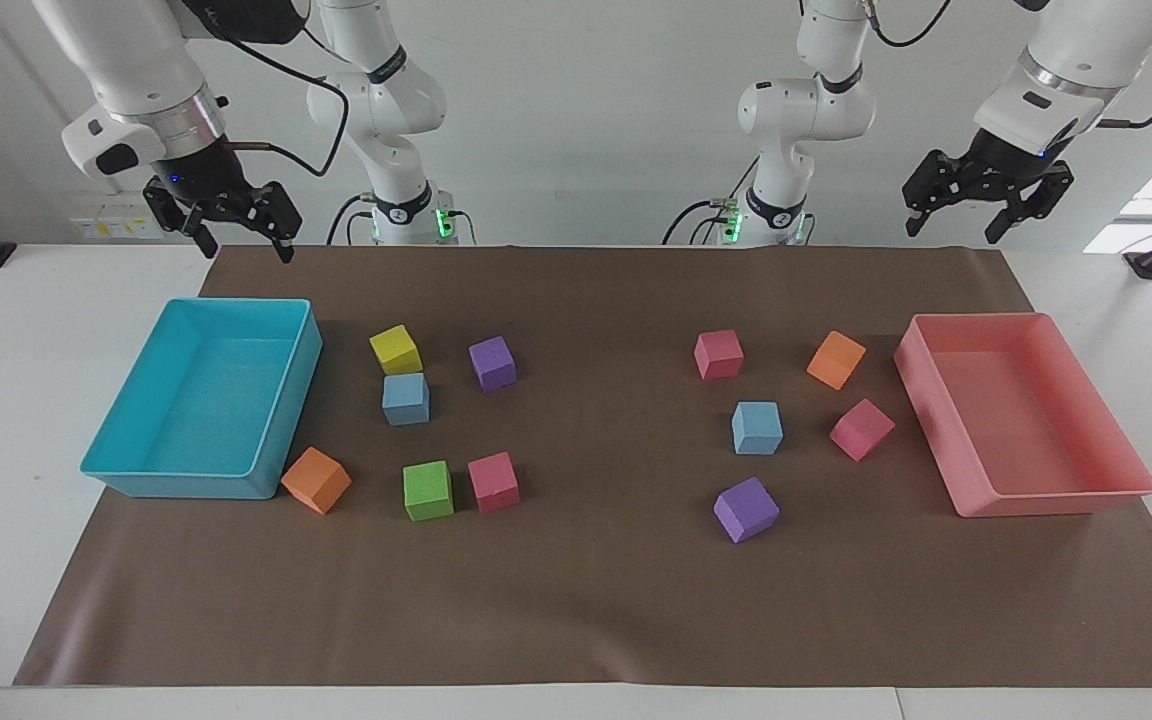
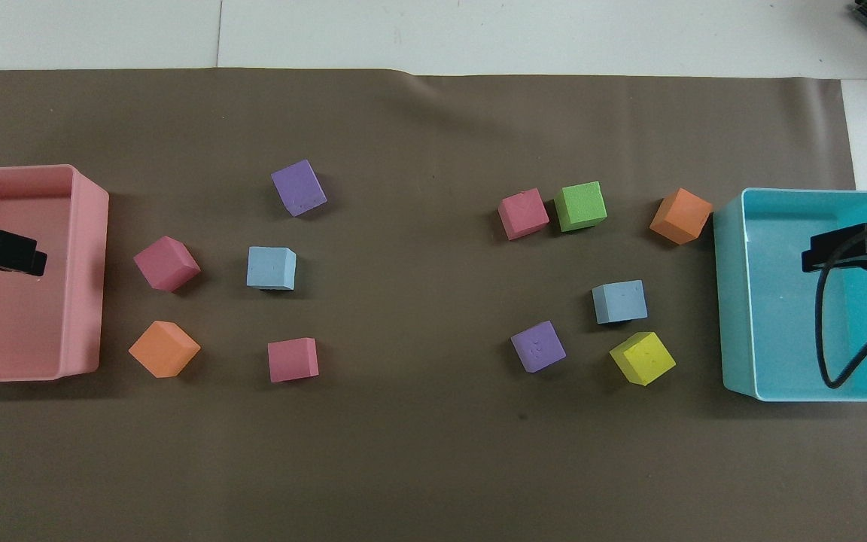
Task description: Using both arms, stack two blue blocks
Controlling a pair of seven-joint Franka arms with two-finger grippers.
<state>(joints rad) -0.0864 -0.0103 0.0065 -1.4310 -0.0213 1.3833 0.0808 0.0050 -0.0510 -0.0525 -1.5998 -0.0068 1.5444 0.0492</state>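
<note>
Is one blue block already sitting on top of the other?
No, one blue block lies beside the yellow cube, the other blue block apart, both on the mat.

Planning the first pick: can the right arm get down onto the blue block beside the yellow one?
Probably yes. The blue block has a free top, but the yellow block sits close to one side, so the right gripper, raised with fingers open, should close across the other two.

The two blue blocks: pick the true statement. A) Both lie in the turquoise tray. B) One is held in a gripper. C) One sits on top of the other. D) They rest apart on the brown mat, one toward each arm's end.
D: one blue block lies beside the yellow block toward the right arm's end, the other blue block toward the left arm's end, both on the brown mat.
</note>
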